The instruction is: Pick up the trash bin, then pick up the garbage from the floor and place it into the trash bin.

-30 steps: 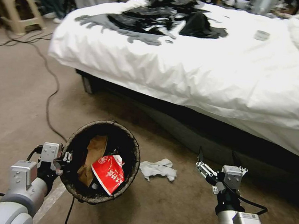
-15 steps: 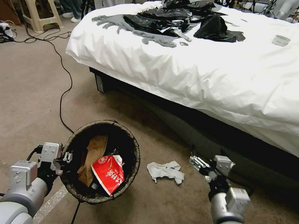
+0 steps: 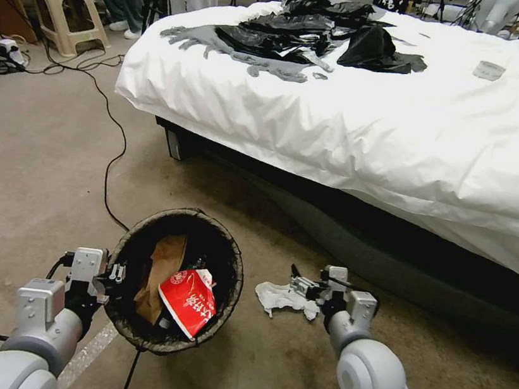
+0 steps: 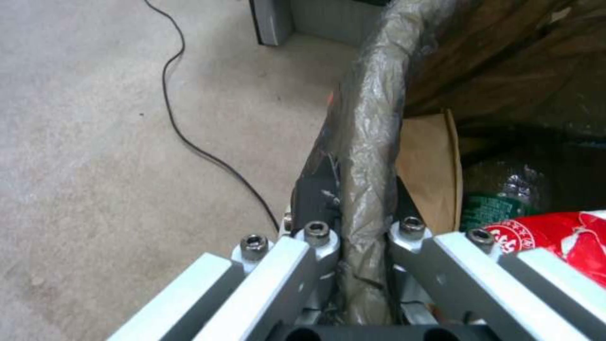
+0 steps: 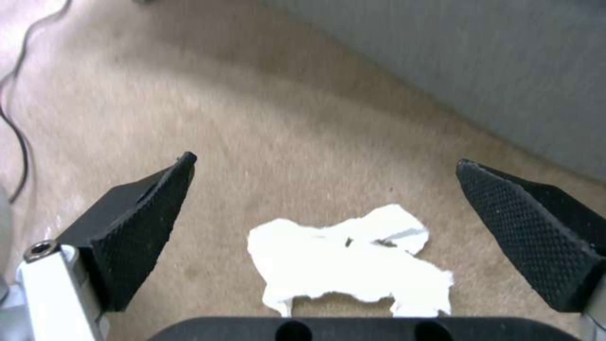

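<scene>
Left gripper (image 4: pixel 363 237) is clamping the bag-lined trash bin (image 3: pixel 127 324) rim while the right gripper (image 5: pixel 325 208), fingers spread wide, is hovering over crumpled white tissue (image 5: pixel 353 263) at the bin's 3 o'clock.

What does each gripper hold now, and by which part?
Left gripper: trash bin, by its bag-covered rim. Right gripper: nothing; open above the white tissue.

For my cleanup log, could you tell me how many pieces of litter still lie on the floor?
1: a crumpled white tissue beside the trash bin, under the open right hand. More may be hidden.
</scene>
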Motion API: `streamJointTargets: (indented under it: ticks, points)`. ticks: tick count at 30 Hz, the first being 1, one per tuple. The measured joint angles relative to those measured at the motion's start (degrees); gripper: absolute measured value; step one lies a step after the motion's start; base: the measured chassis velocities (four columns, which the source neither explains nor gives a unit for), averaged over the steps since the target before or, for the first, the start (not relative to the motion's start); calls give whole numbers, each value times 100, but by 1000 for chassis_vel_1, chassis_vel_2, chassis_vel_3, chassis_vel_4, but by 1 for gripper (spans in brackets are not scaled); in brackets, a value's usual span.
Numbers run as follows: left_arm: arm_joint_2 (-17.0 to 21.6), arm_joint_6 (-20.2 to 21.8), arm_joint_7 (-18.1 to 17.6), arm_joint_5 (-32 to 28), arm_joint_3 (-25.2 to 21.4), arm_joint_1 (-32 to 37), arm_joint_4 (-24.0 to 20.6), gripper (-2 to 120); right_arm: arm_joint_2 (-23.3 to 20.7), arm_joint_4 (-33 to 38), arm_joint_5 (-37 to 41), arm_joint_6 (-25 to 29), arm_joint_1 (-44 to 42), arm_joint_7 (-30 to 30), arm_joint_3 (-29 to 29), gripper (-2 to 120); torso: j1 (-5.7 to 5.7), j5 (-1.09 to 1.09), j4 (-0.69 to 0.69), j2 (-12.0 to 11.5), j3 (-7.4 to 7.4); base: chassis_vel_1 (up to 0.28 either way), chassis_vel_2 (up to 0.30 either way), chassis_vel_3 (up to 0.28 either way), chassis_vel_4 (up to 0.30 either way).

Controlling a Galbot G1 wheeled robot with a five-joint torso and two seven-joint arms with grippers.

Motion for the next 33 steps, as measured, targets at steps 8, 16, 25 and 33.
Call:
streamJointTargets:
  ticks: [8,16,25,33]
  points:
    - [0,0,0,0,0,0,0,1,-39,-612,190,-140,434,-93,-100,100,0,0,0,0,0,0,0,0,0]
    - [0,0,0,0,0,0,0,1,60,-1328,236,-153,778,-183,-192,100,0,0,0,0,0,0,0,0,0]
    - [0,0,0,0,0,0,0,1,190,-1993,35,4,964,-299,-208,100,0,0,0,0,0,0,0,0,0]
    - [0,0,0,0,0,0,0,1,354,-2547,-186,169,1126,-393,-213,100,0,0,0,0,0,0,0,0,0]
